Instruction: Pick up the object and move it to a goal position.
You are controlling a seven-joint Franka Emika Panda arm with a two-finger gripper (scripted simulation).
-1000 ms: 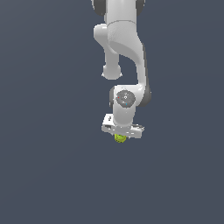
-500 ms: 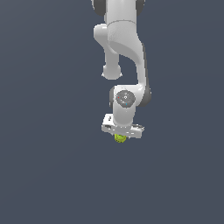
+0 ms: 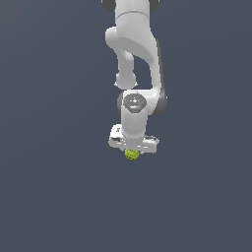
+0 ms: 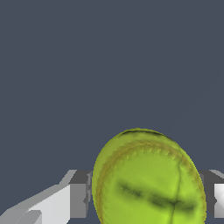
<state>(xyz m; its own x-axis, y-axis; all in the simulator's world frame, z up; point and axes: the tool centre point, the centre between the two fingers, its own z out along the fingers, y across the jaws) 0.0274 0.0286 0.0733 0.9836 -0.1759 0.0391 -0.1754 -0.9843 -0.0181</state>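
Observation:
The object is a small yellow-green ball [image 3: 131, 154] with darker seam lines, peeking out just under the white hand of the arm in the exterior view. In the wrist view the ball [image 4: 148, 179] fills the space between the two fingers, one grey pad [image 4: 79, 194] touching one side of it and the other pad [image 4: 211, 192] against the opposite side. My gripper [image 3: 132, 152] is shut on the ball. Whether the ball rests on the surface or hangs above it cannot be told. No goal marker shows.
A plain dark blue-grey surface [image 3: 54, 187] surrounds the arm on all sides. The white arm [image 3: 135, 59] rises from the hand toward the top edge of the exterior view.

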